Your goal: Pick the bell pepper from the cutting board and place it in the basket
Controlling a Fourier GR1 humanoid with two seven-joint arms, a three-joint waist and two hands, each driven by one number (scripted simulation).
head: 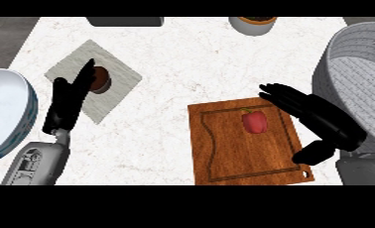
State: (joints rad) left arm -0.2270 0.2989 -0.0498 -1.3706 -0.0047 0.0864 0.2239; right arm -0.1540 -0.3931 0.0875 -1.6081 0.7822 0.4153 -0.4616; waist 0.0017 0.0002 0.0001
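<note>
A small red bell pepper [255, 121] with a yellowish stem lies on the upper right part of the wooden cutting board [230, 157]. My right hand [322, 123] hovers just right of the pepper, fingers straight and pointing up-left, thumb low near the board's right edge; it holds nothing. The grey woven basket [351, 68] stands at the right edge, partly behind that hand. My left hand [70, 100] rests open at the left, fingers pointing up over a grey mat.
A grey square mat [121, 73] carries a small brown round object [100, 78], partly hidden by my left hand. A pale blue-rimmed bowl [18, 108] is at the left edge. A white plant pot and a dark box [126, 21] stand at the back.
</note>
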